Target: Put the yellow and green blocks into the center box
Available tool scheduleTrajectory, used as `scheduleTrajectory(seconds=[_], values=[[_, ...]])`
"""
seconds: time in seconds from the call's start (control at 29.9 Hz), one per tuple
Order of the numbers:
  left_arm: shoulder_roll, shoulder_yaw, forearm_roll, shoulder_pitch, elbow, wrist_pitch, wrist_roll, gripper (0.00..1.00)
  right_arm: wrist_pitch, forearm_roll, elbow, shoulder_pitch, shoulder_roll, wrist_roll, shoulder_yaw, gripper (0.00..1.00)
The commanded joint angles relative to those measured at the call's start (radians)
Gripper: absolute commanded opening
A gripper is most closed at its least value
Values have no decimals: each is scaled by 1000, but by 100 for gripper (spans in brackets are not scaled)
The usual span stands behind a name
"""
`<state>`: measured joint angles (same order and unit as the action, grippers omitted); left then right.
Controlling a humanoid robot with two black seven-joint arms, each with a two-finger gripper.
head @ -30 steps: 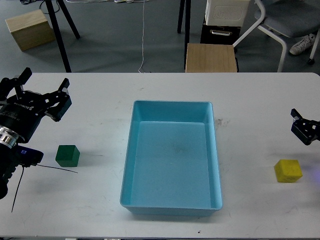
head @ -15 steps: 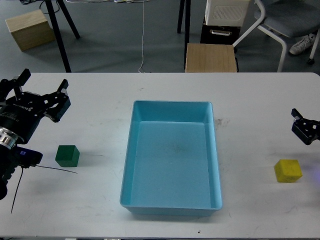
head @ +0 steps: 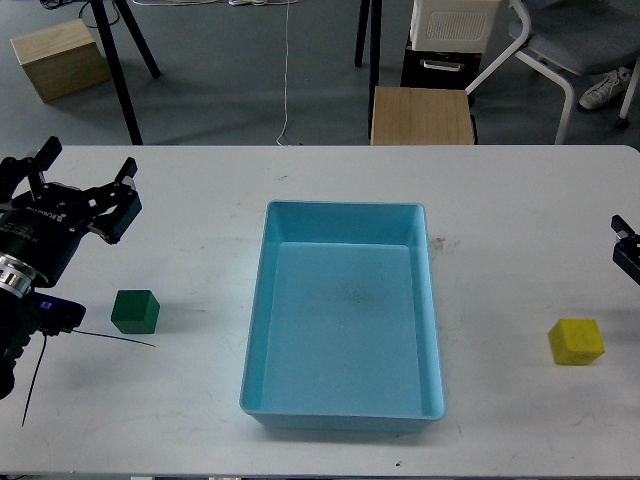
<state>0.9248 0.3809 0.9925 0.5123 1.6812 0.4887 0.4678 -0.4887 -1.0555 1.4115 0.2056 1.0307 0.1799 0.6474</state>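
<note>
The light-blue tray (head: 273, 300) sits empty in the middle of the white table. The dark green block (head: 135, 311) lies on the table left of the tray. The yellow block (head: 576, 341) lies on the table right of the tray. My left gripper (head: 87, 165) is open and empty, up and to the left of the green block, apart from it. Only a small dark tip of my right gripper (head: 629, 255) shows at the right edge, above the yellow block; its fingers cannot be told apart.
A thin black cable (head: 100, 337) runs from my left arm across the table just below the green block. Beyond the table's far edge stand tan wooden boxes (head: 421, 115), a chair (head: 570, 45) and black stand legs (head: 120, 60).
My right gripper has drawn back to the right, so most of it is now out of the frame. The left gripper and both blocks have stayed put.
</note>
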Motion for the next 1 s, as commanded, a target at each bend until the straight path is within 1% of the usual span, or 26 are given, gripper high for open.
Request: scheduleTrajectory(seconds=[0.0, 0.1, 0.17, 0.3, 0.43, 0.47, 0.57, 0.6, 0.64, 0.8, 0.9, 0.97], values=[[-1, 0, 0, 0, 0, 0, 0, 100, 0, 25, -3, 0, 55, 3, -3, 99], [0, 0, 0, 0, 0, 0, 0, 100, 0, 80, -9, 0, 119, 4, 1, 99], [0, 0, 0, 0, 0, 0, 0, 100, 0, 103, -12, 0, 176, 15, 3, 99], [0, -2, 0, 0, 2, 0, 0, 100, 0, 118, -34, 0, 291, 67, 3, 99], [0, -2, 0, 0, 2, 0, 2, 100, 0, 270, -84, 1, 385, 110, 5, 99], [-1, 0, -2, 0, 2, 0, 0, 100, 0, 304, -92, 1, 406, 137, 5, 99], [-3, 0, -2, 5, 0, 0, 0, 100, 0, 359, -101, 1, 443, 257, 0, 99], [-3, 0, 0, 5, 0, 0, 2, 100, 0, 370, -106, 1, 446, 279, 0, 99], [-3, 0, -2, 5, 2, 0, 2, 100, 0, 387, -120, 1, 448, 286, 0, 99], [-3, -2, 0, 2, 2, 0, 0, 100, 0, 474, -152, 20, 469, 286, 8, 99], [-3, -7, 0, 0, 3, 0, 2, 100, 0, 544, -163, 79, 544, 286, 9, 99], [-3, -7, 0, 0, 3, 0, 2, 100, 0, 630, -175, 138, 584, 283, -3, 99]])
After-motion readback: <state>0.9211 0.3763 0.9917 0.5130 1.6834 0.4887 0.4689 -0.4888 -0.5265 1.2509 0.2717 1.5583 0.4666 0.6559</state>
